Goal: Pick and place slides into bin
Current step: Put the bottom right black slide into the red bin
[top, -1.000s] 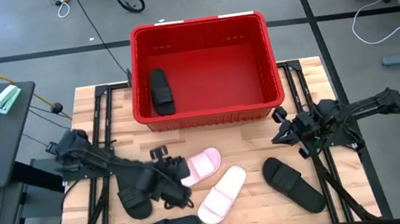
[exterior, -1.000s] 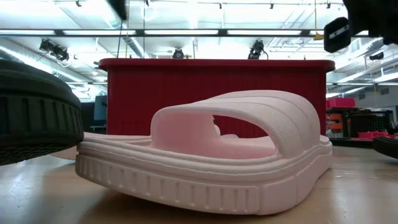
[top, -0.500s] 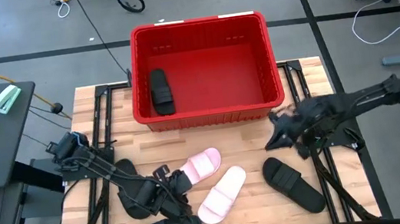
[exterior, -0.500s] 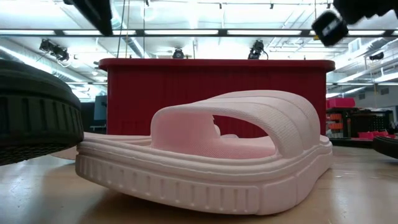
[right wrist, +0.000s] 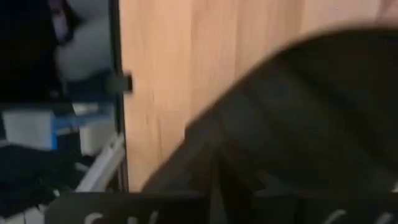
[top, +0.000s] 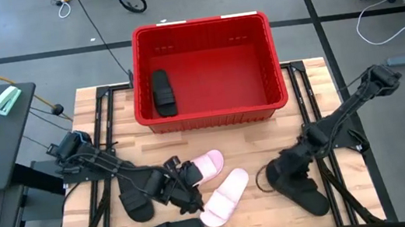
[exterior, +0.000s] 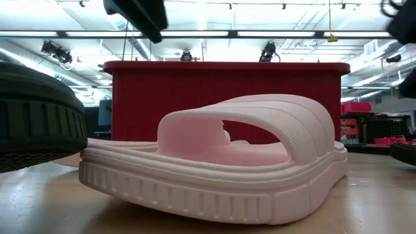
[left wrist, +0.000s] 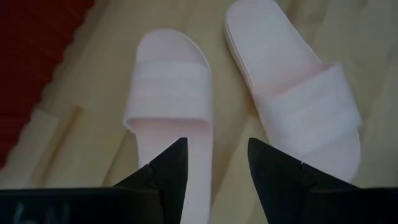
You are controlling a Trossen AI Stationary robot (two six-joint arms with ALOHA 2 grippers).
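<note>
Pink slide point(left wrist: 176, 106) under left end effector point(left wrist: 214, 163)

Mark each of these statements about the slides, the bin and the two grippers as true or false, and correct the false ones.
1. One black slide lies inside the red bin. True.
2. Both pink slides are already in the bin. False: the two pink slides lie on the table in front of it.
3. The left gripper is open, its fingers pointing at a pink slide. True.
4. The right gripper hangs over the bin. False: it is down at the black slide on the table's right side.
5. The bin holds three slides. False: only one shows inside.
</note>
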